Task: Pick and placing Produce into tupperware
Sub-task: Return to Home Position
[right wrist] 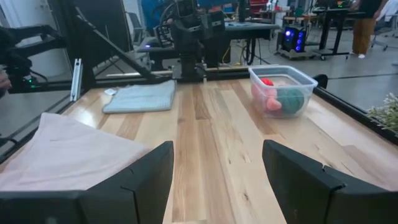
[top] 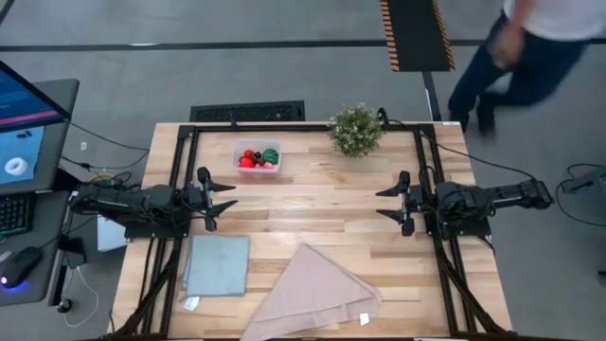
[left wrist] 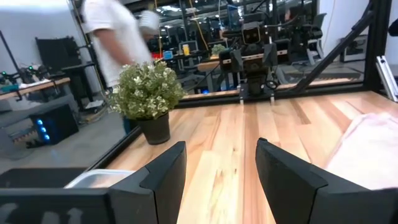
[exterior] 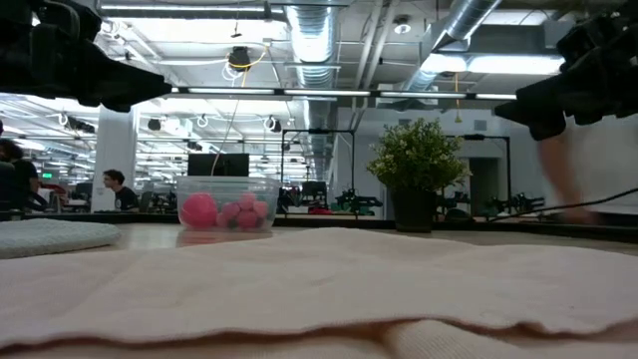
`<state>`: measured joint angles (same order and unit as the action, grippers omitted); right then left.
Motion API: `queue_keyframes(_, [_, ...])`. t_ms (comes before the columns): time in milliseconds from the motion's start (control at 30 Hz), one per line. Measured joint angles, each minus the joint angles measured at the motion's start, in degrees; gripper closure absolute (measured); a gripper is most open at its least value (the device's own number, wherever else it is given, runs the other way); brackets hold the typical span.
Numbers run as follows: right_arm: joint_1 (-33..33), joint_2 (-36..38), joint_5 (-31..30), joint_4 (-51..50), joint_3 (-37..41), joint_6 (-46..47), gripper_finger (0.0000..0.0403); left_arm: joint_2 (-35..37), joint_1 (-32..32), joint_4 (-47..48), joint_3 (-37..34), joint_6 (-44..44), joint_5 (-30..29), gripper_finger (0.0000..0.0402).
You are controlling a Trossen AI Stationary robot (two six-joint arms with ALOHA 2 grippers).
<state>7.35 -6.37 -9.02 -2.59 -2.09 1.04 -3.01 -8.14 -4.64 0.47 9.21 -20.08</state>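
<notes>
All the produce [top: 254,159] lies inside the tupperware [top: 238,150] near the tabletop's [top: 322,204] far edge. The left end effector [top: 225,197] and the right end effector [top: 383,203] hover released and empty at opposite sides. Homing well probably means settling each arm level, well apart from the container.

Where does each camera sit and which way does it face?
High: above the table, looking straight down; left claw and right claw show, open.
Low: table height, looking level over the pink cloth; dark arm parts up top.
Left wrist: faces the right claw across the table; own fingers show.
Right wrist: faces the left claw; own fingers show.
Shared: high, low, right wrist all show the tupperware.
</notes>
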Motion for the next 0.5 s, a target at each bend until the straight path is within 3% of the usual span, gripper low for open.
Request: queue_keyframes(500, [0.0, 0.0, 0.0, 0.0, 0.0, 0.0, 0.0132, 0.0, 0.0, 0.0, 0.0, -2.1, 0.2, 0.0218])
